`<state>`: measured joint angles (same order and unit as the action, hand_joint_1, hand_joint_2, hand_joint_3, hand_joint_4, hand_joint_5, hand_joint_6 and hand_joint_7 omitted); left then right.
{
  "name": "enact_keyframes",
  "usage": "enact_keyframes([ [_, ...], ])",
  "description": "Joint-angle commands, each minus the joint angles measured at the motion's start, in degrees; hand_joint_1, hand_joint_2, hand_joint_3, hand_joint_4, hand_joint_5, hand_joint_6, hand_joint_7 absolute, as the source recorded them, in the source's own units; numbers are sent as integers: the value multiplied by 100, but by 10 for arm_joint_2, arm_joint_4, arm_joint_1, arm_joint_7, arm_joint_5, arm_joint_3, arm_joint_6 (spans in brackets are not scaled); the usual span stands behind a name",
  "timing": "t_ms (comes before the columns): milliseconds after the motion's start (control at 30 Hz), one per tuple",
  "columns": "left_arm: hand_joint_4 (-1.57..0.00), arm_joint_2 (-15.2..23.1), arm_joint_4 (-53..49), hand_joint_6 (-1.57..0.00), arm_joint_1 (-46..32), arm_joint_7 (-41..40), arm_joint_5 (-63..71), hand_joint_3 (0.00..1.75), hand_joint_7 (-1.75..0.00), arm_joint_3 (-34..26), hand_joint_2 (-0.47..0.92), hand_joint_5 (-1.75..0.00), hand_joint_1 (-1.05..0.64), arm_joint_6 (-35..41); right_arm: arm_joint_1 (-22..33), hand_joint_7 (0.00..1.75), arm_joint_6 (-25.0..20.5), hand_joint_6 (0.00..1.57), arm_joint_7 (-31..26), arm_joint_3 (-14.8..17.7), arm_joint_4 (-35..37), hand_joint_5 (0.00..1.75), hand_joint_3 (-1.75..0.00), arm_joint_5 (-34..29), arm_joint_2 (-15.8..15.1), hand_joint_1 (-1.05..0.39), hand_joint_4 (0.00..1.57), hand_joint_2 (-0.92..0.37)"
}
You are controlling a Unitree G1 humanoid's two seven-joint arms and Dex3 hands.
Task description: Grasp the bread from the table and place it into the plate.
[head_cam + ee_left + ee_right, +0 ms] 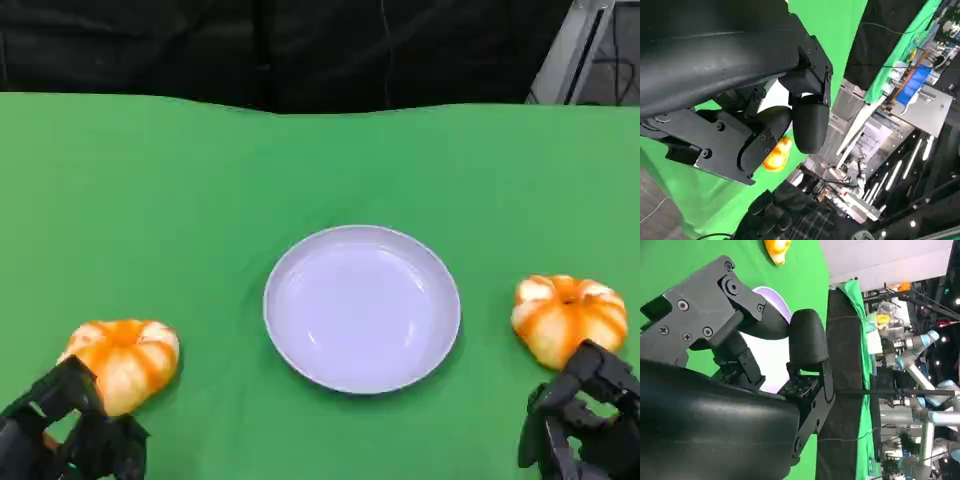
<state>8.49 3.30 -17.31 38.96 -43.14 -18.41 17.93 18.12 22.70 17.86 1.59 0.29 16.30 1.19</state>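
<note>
From the head view you see a white plate (362,308) at the middle of the green table (180,190), with two orange-and-white pumpkin-shaped breads either side of it. The left bread (124,362) lies on the cloth, and your left hand (70,430) sits just beside it at the lower left, fingers touching or nearly touching it — it does not grip. The right bread (570,317) lies near the right edge, with your right hand (585,425) just below it, fingers closed and holding nothing.

In the left wrist view, black fingers (810,125) are nearly closed over the green cloth with a bread (776,156) beyond them, apart from the fingers.

In the right wrist view, your fingers (807,342) are in front of the plate (771,352) — a bread (777,250) lies farther off.
</note>
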Motion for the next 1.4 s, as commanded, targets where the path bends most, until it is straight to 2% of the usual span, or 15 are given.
enact_keyframes([
  [33, -87, 1, 11, -72, -2, -15, 3, 114, -175, -1, 64, -175, -14, 0, 0, 166, 2, 78, -2, 7, -4, 175, -130, 2, -4, -15, 92, -48],
  [367, -89, -1, 12, -74, -2, -22, 7, 116, -175, 1, 63, -175, -13, -5, -1, 165, 4, 79, -2, 7, -2, 175, -129, 0, -3, -14, 92, -49],
  [467, -89, -12, 17, -74, -4, -39, 23, 115, -173, 1, 63, -175, -11, -26, -1, 165, -2, 79, -4, 7, -4, 175, -129, -2, -5, -15, 92, -48],
  [600, -81, -87, 12, -74, -7, -107, 128, 119, -154, -2, 55, -175, -7, -209, 1, 164, -4, 79, -2, 7, -6, 175, -129, 3, -4, -15, 92, -49],
  [667, -69, -105, -3, -74, -3, -116, 154, 102, -127, -2, 55, -159, -12, -269, 1, 164, -6, 79, 0, 7, -7, 175, -128, 7, -4, -14, 91, -50],
  [733, -66, -110, -13, -75, -1, -118, 163, 95, -118, 1, 56, -153, -13, -296, 0, 164, -6, 79, 1, 7, -6, 175, -127, 9, -4, -14, 90, -50],
  [767, -61, -105, -26, -71, 2, -129, 223, 87, -109, 3, 59, -142, -17, -376, -1, 164, -3, 79, 1, 7, -4, 175, -127, 8, -3, -14, 90, -51],
  [800, -57, -101, -37, -68, 5, -137, 269, 61, -81, 5, 72, -111, -23, -437, -2, 164, -1, 79, 1, 8, -2, 175, -127, 8, -3, -14, 90, -51],
  [833, -57, -87, -25, -70, 1, -164, 350, 41, -60, 6, 82, -92, -26, -486, -3, 164, 0, 79, 0, 8, -1, 175, -127, 8, -2, -14, 91, -50],
  [867, -50, -72, -6, -66, -4, -192, 429, 32, -34, 4, 88, -67, -41, -515, -2, 164, -3, 79, -1, 8, -3, 175, -127, 8, -2, -14, 91, -50],
  [933, -46, -48, 32, -61, -13, -243, 556, 30, -12, -5, 91, -41, -55, -534, 0, 164, -9, 79, -4, 8, -7, 175, -127, 8, -2, -15, 91, -49],
  [1000, -45, -28, 54, -57, -12, -284, 646, 28, -3, -15, 92, -23, -64, -541, -1, 164, -6, 79, -3, 8, -5, 175, -128, 6, -2, -14, 92, -49],
  [1133, -44, 11, 56, -55, 3, -360, 769, 22, 0, -15, 92, -13, -75, -545, -5, 164, -1, 79, 0, 9, -1, 175, -128, 6, -2, -14, 92, -49],
  [1267, -40, 83, 59, -53, 38, -398, 937, 16, 0, 24, 92, -7, -87, -479, -6, 165, -1, 79, 0, 10, 2, 175, -128, 5, -1, -14, 92, -49],
  [1400, -35, 122, 28, -46, 69, -402, 1004, 12, 0, 76, 92, -3, -91, -413, -8, 164, 1, 79, 0, 10, 4, 175, -128, 5, 1, -14, 92, -49],
])
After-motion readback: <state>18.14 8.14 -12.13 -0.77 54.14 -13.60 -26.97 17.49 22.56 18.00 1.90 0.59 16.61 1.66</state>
